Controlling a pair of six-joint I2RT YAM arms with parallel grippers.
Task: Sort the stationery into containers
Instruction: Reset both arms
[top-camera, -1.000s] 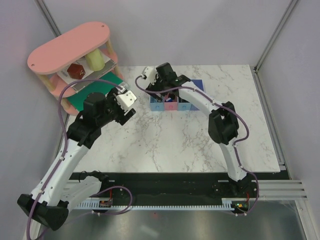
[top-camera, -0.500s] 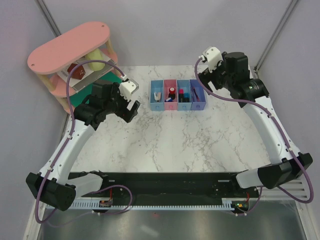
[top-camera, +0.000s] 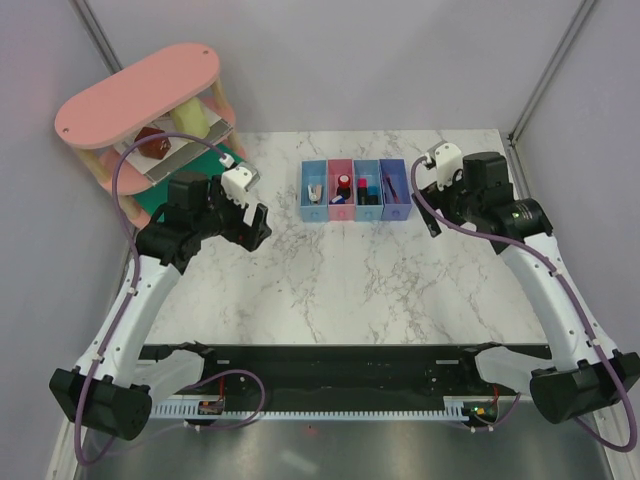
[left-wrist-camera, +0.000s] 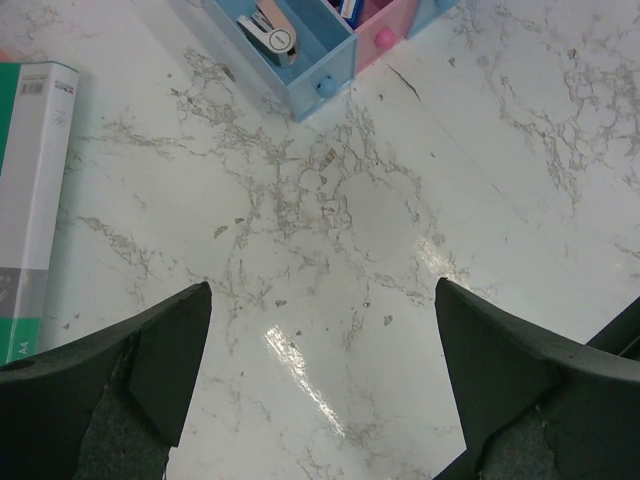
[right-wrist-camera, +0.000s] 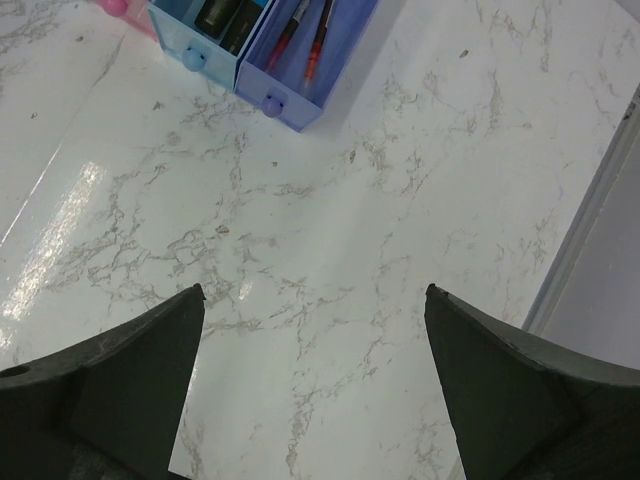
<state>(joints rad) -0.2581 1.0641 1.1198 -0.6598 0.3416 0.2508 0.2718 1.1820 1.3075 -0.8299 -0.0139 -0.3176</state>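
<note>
The flat green board (top-camera: 152, 203) lay to the outer side of my left pincer (top-camera: 252, 224). In the wrist view its white edge ran just beside the finger on that side. Beyond it stood the pink oval shelf (top-camera: 140, 100), with a dark red thing and a pale yellow one on its tiers. Between the fingers of each pincer only the marble table (top-camera: 350, 280) showed.

The containers (top-camera: 355, 205) stood in a touching row ahead of both pincers and between them. Ahead of my left pincer and a little to its right sat the first light blue bin (left-wrist-camera: 340, 68) with the beige-grey stapler (left-wrist-camera: 272, 28) lying inside. The pink bin (left-wrist-camera: 385, 30) touched its far side and held the black bottle (top-camera: 344, 184) with its red cap. Ahead of my right pincer (right-wrist-camera: 315, 400) and to its left stood the violet bin (right-wrist-camera: 290, 108), with two thin pens (right-wrist-camera: 298, 45) lying along its length. The second light blue bin (right-wrist-camera: 205, 60) beside it held dark pieces I could not tell apart.

Both my arms were bent at the elbow, wrists tipped down over the marble, each angled inward toward the row. Both pincers were spread wide, released, gripping nothing.
</note>
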